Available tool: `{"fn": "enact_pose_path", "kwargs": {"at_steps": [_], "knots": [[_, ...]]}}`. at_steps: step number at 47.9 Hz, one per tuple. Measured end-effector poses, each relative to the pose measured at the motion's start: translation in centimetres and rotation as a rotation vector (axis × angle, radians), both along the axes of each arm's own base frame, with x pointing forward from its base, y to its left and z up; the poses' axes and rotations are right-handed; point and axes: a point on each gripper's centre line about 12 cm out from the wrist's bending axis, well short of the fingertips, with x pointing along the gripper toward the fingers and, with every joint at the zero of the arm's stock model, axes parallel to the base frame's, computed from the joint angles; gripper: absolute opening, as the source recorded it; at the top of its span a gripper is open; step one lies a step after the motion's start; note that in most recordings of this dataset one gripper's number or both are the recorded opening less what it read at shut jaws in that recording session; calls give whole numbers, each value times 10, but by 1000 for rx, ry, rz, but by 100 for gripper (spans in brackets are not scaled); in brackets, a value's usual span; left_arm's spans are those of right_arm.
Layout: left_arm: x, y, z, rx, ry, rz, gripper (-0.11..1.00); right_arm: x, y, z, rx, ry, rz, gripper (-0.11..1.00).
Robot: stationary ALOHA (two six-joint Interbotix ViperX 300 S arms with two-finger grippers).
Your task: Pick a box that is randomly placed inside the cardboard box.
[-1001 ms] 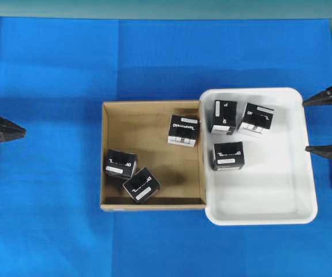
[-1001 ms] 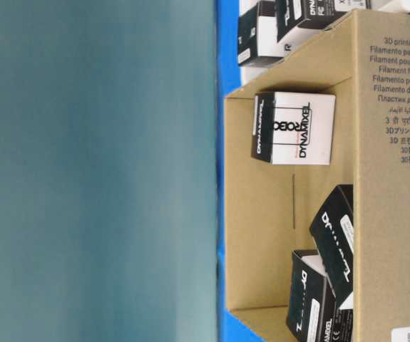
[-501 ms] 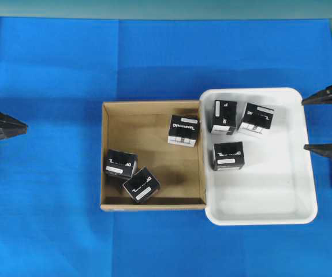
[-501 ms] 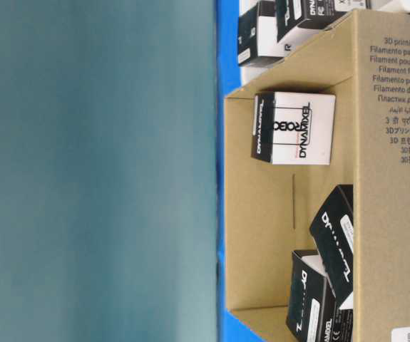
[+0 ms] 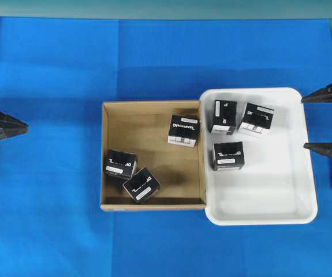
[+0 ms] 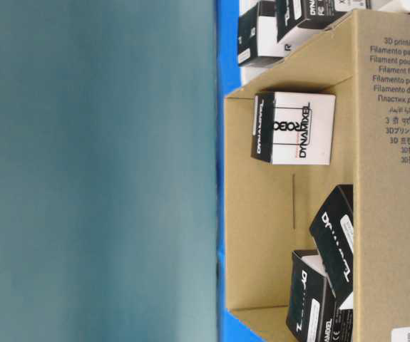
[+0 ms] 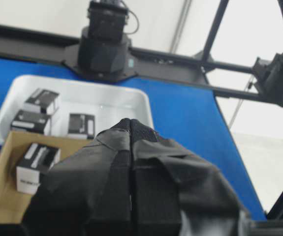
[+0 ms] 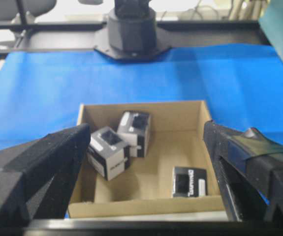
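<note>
Box (image 5: 183, 130) sits in the cardboard box (image 5: 152, 154), near its far-right corner by the wall that butts against the white tray (image 5: 261, 156); black and white faces, label strip on top, upright. Two more black boxes in the same carton: one (image 5: 120, 164) by the left wall, the other (image 5: 141, 184) just beside it toward the front wall, turned at an angle, the pair touching or nearly so. Tray holds three similar boxes (image 5: 229, 156) in its far half.

Blue desk (image 5: 50, 69) under everything.

Left tool (image 7: 130, 129): fingers pressed together, closed on nothing, parked at the left edge of the overhead view, well apart from the carton.

Right tool (image 8: 146, 147): fingers spread wide, nothing between them, parked at the right edge beyond the tray. Its wrist view looks across the tray rim into the carton, all three boxes visible between the fingers.

Neither tool touches any box.
</note>
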Motion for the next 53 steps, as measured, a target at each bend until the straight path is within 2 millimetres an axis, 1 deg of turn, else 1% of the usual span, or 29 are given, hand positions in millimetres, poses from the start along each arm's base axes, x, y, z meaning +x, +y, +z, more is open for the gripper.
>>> {"fn": "enact_pose_path", "kwargs": {"at_steps": [12,25,31,42,48,53], "knots": [[-1,0,1,7,-5,0,-7,-2,0,2,0,-8,0,99],[1,0,-1,23,2,4,-7,-5,-3,-9,8,73,-21,99],[2,1,-1,23,4,7,-7,-8,-3,-8,9,69,-20,99],[1,1,5,23,-44,5,-7,-14,-3,-3,7,41,-20,99],[1,1,6,26,-55,7,-7,-20,-3,-12,17,62,-22,99],[1,1,6,24,-55,7,-7,-23,-3,-15,18,85,-25,99]]}}
